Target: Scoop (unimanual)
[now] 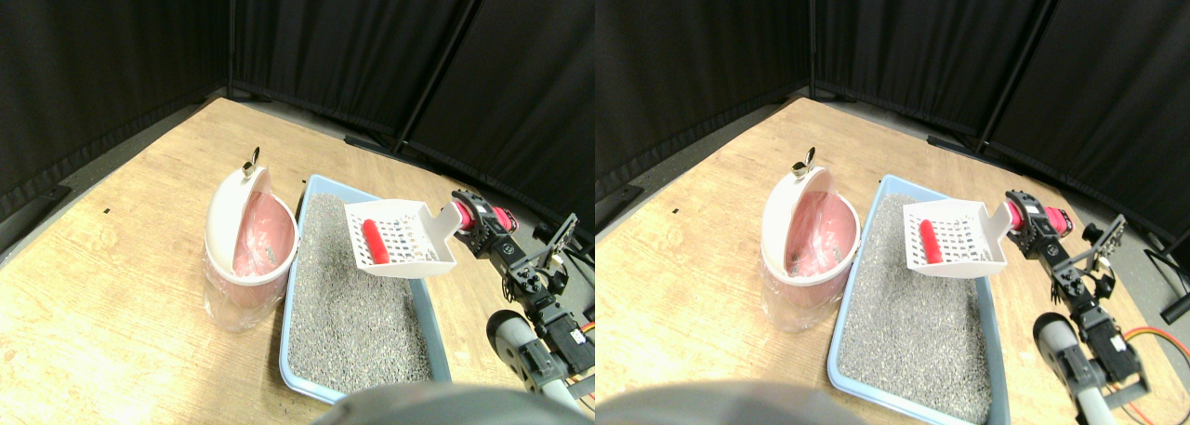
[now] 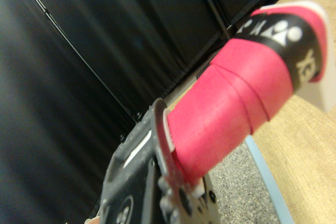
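Handle (image 2: 236,98) fills view; hand (image 1: 472,222) obscured.

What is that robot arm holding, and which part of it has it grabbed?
The right gripper holds a white slotted scoop by its pink-wrapped handle. The scoop carries a red cylinder above the litter tray.

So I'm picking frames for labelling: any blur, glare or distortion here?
Stereo pair view: sharp, but wide-angle bending at the edges and overexposed wooden floor at lower left. Wrist view: pink wrapped handle and end effector are out of focus; litter beyond is sharper.
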Controlling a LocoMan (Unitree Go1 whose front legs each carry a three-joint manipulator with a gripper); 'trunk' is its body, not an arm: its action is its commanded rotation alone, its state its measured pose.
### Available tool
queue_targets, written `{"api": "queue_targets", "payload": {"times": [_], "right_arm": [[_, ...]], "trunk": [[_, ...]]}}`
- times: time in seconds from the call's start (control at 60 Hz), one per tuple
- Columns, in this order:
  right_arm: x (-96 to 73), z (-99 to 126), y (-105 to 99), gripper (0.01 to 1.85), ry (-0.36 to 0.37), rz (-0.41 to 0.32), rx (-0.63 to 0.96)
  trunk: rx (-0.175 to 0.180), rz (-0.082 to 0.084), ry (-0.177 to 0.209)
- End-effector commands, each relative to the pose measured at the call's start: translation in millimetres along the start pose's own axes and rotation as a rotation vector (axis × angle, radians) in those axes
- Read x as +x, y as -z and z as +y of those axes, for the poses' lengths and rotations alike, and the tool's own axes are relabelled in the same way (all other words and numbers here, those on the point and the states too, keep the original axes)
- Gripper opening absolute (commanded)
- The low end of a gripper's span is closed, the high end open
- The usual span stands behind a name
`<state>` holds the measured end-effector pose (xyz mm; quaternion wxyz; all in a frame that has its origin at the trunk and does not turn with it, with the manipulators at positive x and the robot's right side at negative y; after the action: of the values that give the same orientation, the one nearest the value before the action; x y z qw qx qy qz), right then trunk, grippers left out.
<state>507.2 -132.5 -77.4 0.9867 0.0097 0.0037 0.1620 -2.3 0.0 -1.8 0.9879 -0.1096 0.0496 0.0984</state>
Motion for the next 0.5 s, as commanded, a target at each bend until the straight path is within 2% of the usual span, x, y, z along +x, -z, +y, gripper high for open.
{"api": "queue_targets", "payload": {"times": [0.017,0.25,0.417,0.5], "right_arm": [[3.3,7.5,-4.1,0.05,-0.029,-0.045,0.035],[12.8,23.9,3.5,0.05,-0.071,-0.022,0.065],[21.2,36.2,8.8,0.05,-0.133,-0.029,0.079],[24.3,42.2,9.9,0.05,-0.122,-0.004,0.071]], "trunk": [[-0.011,0.008,-0.041],[-0.027,0.004,-0.083],[-0.041,0.001,-0.118],[-0.046,0.004,-0.132]]}}
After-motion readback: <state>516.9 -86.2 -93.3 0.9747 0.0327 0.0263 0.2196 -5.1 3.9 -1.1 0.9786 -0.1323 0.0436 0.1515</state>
